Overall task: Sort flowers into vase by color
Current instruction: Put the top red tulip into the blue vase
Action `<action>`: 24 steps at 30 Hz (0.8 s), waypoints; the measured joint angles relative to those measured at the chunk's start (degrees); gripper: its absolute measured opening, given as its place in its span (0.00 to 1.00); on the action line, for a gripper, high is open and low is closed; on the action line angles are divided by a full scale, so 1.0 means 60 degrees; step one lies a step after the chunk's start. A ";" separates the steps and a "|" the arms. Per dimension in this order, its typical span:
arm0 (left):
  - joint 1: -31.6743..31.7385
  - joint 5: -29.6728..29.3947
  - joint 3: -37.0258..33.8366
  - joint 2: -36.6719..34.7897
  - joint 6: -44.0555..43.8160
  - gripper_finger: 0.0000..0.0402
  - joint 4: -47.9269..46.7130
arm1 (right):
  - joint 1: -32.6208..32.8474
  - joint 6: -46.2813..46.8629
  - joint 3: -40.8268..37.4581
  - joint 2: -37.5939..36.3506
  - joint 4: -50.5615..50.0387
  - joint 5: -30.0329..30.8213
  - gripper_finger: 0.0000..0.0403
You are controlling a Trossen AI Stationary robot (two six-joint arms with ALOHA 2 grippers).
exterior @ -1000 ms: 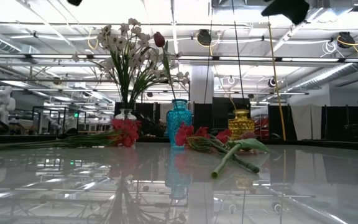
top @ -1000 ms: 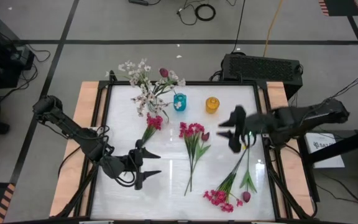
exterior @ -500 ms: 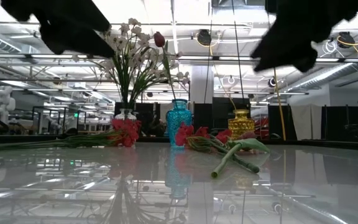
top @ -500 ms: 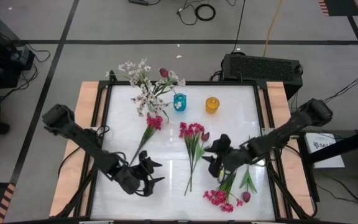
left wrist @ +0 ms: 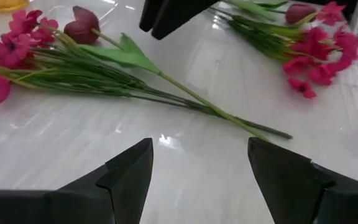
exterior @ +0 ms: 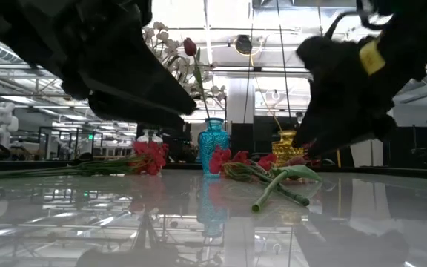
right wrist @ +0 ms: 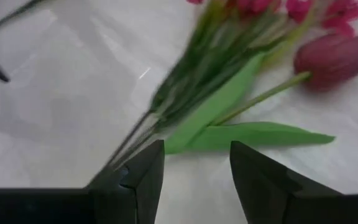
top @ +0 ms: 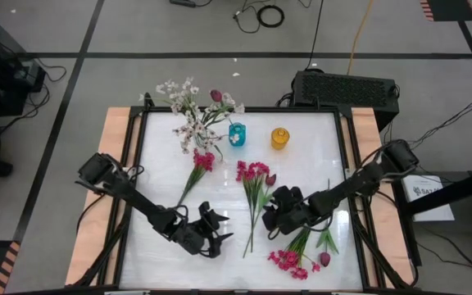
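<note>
A bunch of flowers (top: 253, 187) lies flat mid-table: magenta blossoms and a maroon tulip (right wrist: 337, 56) on long green stems (left wrist: 166, 84). My left gripper (top: 223, 230) is open, low over the table just left of the stem ends; the stems lie beyond its fingers (left wrist: 197, 168). My right gripper (top: 270, 216) is open just right of the same stems, which lie ahead of its gap (right wrist: 194, 167). A second magenta sprig (top: 198, 167) lies at the left. A third bunch (top: 295, 256) lies near the front right. White blossoms (top: 188, 111) stand in a clear vase, and a tulip in the teal vase.
A teal vase (top: 237, 135) and a yellow vase (top: 279, 138) stand at the far middle of the white tabletop (top: 162, 262). Wooden rails run along both table sides. Bare table lies at the near left and far right.
Both arms have sunk toward the table. My left gripper has gone right and nearer, toward the middle bunch's stem ends. My right gripper has swung from the far right down toward the near left, rolling as it came, and now hangs beside the same stems. No flower has moved.
</note>
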 joint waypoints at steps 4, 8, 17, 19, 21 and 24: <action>0.0082 0.0002 0.0000 0.0233 -0.0069 0.67 0.0223 | -0.0224 0.0470 0.0000 0.0339 0.0086 0.0180 0.42; 0.0045 0.0007 0.0000 0.0271 -0.0077 0.67 0.0300 | -0.0414 0.0825 0.0000 0.0515 0.0134 0.0507 0.39; -0.0274 0.0019 0.0000 0.0281 -0.0077 0.67 0.0467 | -0.0749 0.1067 0.0000 0.0517 0.0157 0.0667 0.32; -0.0332 0.0017 0.0000 0.0282 -0.0081 0.67 0.0469 | -0.0865 0.1066 0.0000 0.0596 0.0195 0.0537 0.32; -0.0387 0.0018 0.0000 0.0282 -0.0081 0.67 0.0465 | -0.0938 0.1072 0.0000 0.0710 0.0197 0.0307 0.32; -0.0450 0.0020 0.0000 0.0282 -0.0074 0.67 0.0446 | -0.0958 0.1220 0.0000 0.0953 0.0249 0.0084 0.32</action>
